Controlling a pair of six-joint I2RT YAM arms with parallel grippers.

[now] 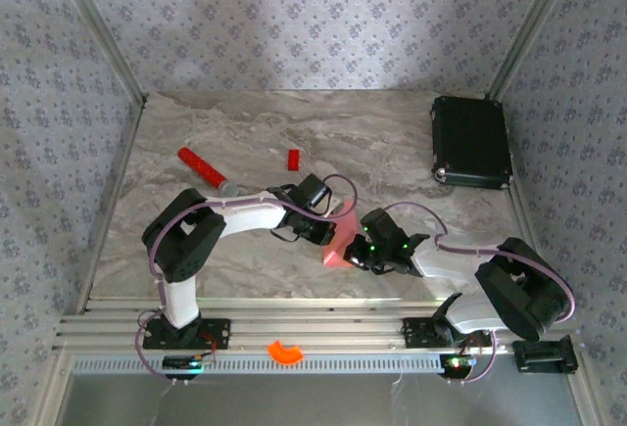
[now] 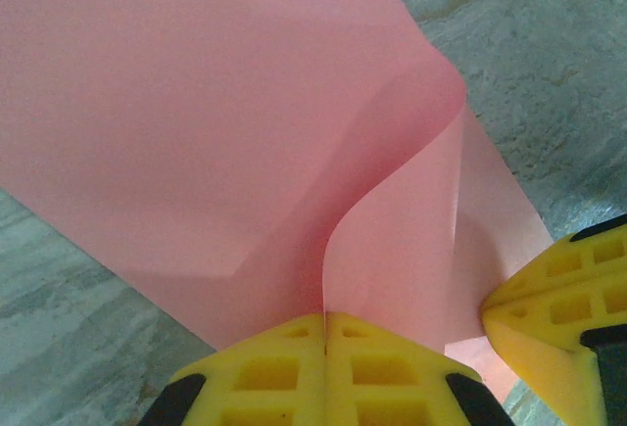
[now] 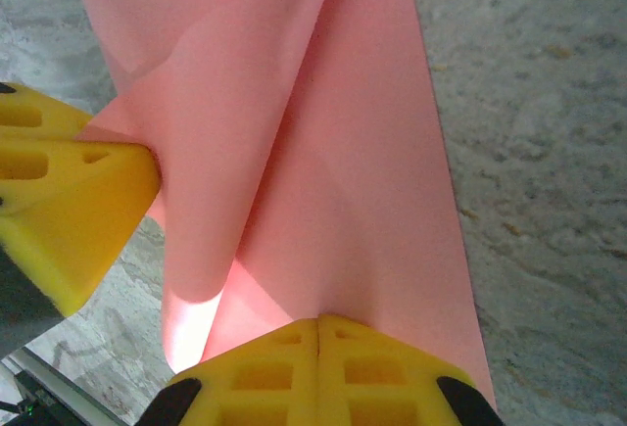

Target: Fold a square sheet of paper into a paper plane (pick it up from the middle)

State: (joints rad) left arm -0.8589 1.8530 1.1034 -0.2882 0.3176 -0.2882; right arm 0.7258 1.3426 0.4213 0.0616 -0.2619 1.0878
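- Your left tool (image 2: 325, 333) is clenched on the pink paper (image 2: 196, 103), with the sheet pinched between its yellow pads. Your right tool (image 3: 318, 333) is clenched on the same sheet, just beside the left one.
- The paper lies on the front middle of the bench (image 1: 392, 142), with its pinched part curled up between the two tools. It has a soft roll in it, not a sharp crease.
- This looks like an early fold being set up, with the plane far from done.
- Move the two tools as one. The sheet is thin, so any pull apart could tear it at the pads.
- Bring the two layers edge to edge before you flatten anything. A crooked centre fold would spoil every fold after it.
- Keep the paper on the bench and press the roll flat there. In the air it would likely spring back.
- Let go with one tool only once the bench or the other tool pins the sheet.
- The red stick (image 1: 201, 168) and the red block (image 1: 292, 159) lie well apart, toward the back, so you have room.
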